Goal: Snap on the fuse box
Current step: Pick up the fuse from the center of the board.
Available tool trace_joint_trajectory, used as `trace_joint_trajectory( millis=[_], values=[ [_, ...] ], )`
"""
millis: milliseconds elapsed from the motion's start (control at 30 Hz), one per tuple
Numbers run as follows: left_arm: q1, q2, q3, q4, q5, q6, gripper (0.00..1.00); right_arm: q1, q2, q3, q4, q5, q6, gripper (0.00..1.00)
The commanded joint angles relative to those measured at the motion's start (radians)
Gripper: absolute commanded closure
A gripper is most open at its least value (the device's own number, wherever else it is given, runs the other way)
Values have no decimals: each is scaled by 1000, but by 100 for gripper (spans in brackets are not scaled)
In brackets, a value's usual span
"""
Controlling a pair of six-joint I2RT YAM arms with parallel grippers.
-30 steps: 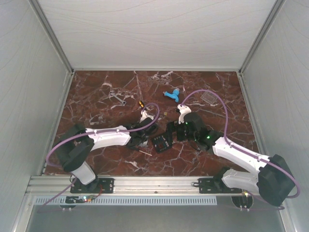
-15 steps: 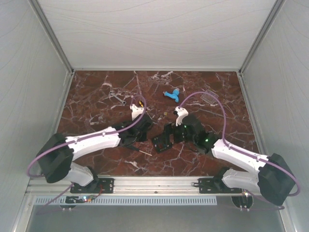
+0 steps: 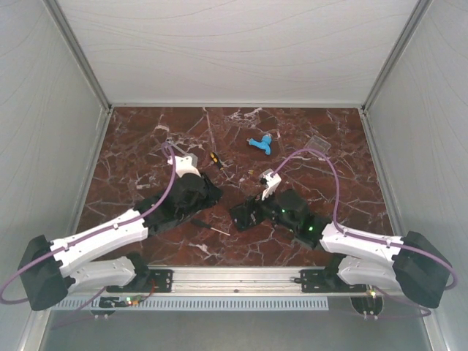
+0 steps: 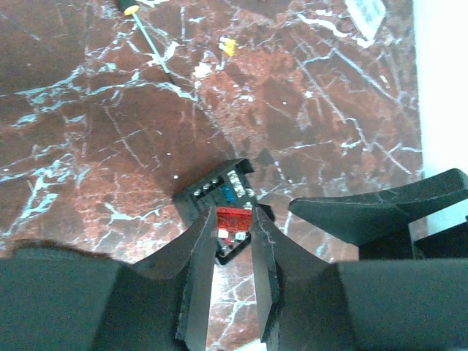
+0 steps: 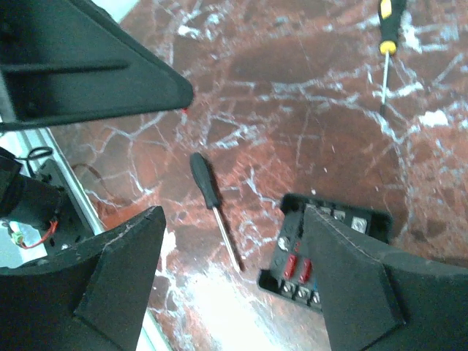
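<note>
A red-brown marbled surface [image 3: 146, 139] fills the floor of a white-walled enclosure. The left arm [image 3: 110, 232] reaches in from the near left corner and the right arm [image 3: 358, 238] from the near right, and they meet near the middle. The right fingers [image 5: 124, 263] stand wide apart with nothing between them, poised over the fuse box [image 4: 212, 191], one finger covering part of it in the right wrist view. The left fingers [image 4: 196, 270] are parted by only a narrow gap and hold a small red piece; they point at the box from just beside it. The box lies on the surface near the centre, open on top, with red pieces and silver terminals showing inside. Its clear square cover [image 3: 316, 145] lies well apart, toward the far right. A light-blue piece [image 3: 260, 143] sits near the far edge. A yellow-and-black screwdriver [image 3: 214, 159] lies behind the left fingers, and a thin black-handled screwdriver [image 5: 205, 179] lies nearer the front, left of the box
</note>
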Motion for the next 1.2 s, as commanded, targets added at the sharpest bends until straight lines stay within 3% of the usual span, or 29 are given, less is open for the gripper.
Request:
trace_joint_trajectory(
  millis=[0,333,700,1033,1167],
  values=[
    [-5,-36,-6,118,40,-54,76,44,-21,-1,228,54,-59,27],
    [-5,-44,-30,202,125,-94,76,69,1,16,313,89,-98,46],
    [-6,-78,-48,233,152,-110,76,69,61,44,327,111,-97,58],
    [-5,-71,-57,254,178,-114,76,69,74,50,346,100,-97,76],
    [-6,-70,-60,261,185,-116,75,70,74,49,347,102,-99,87]
  ],
)
